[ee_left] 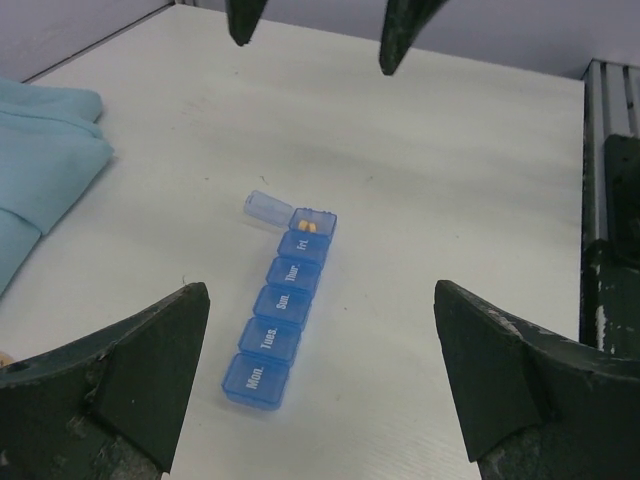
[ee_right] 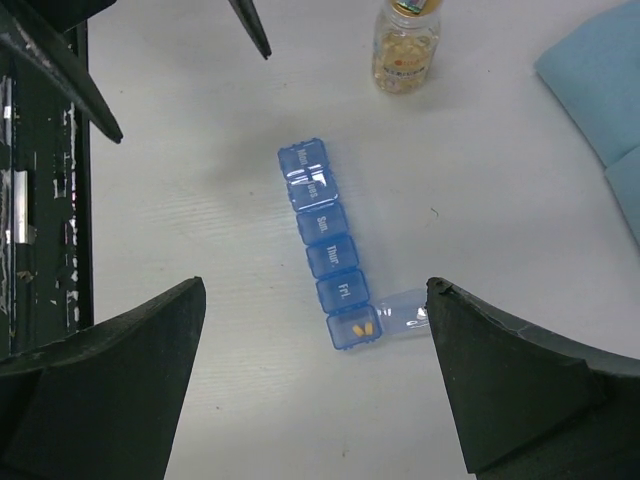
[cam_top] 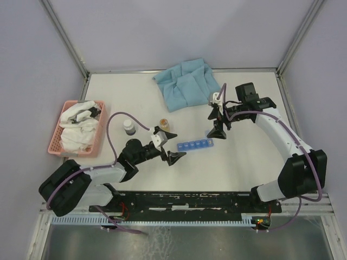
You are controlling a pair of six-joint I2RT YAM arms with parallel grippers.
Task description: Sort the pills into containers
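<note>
**A:** what's laid out on the counter (cam_top: 135, 103)?

**B:** the left tool (cam_top: 167, 144) and right tool (cam_top: 216, 122) are both spread wide, nothing gripped. The blue containers (cam_top: 195, 144) are set flat between them, and a couple of orange pills (ee_right: 360, 327) can be seen in the flipped-open end compartment.

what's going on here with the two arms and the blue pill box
Both arms hover by the blue pill organiser, left gripper and right gripper open and empty. The compartment at one end is open, lid flipped back, with two orange pills inside; the other lids are shut. A pill bottle stands nearby.
</note>
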